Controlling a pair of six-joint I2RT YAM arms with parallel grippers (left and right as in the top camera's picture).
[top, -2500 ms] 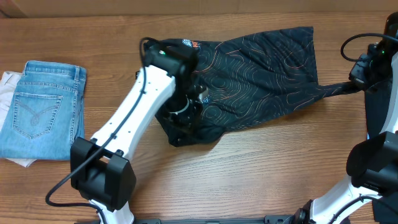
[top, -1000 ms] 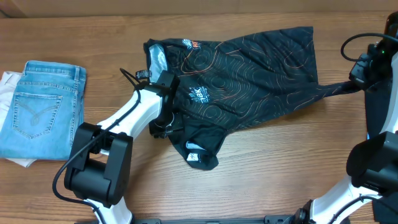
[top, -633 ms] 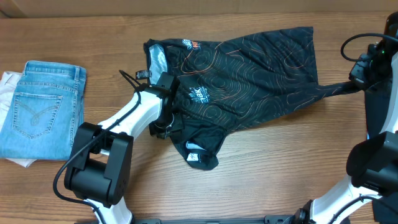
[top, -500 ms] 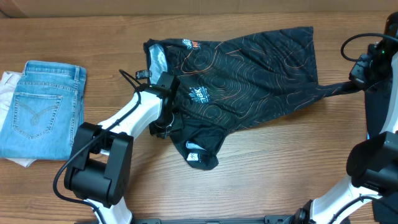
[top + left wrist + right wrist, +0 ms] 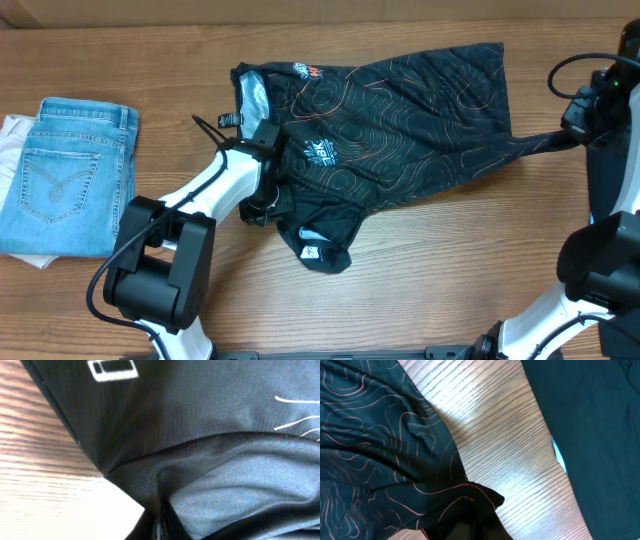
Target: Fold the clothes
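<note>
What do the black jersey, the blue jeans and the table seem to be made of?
The jersey: thin synthetic knit, probably polyester; slight sheen, soft limp folds.
The jeans: light-blue denim, matte; stitched pocket and seams show.
The table: wood or wood-look laminate, smooth; grain lines with light glare.

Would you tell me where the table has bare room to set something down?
Bare table lies in front of the jersey, between the left arm and right arm, and in a strip between the jeans and left arm. The middle is crowded with jersey.
</note>
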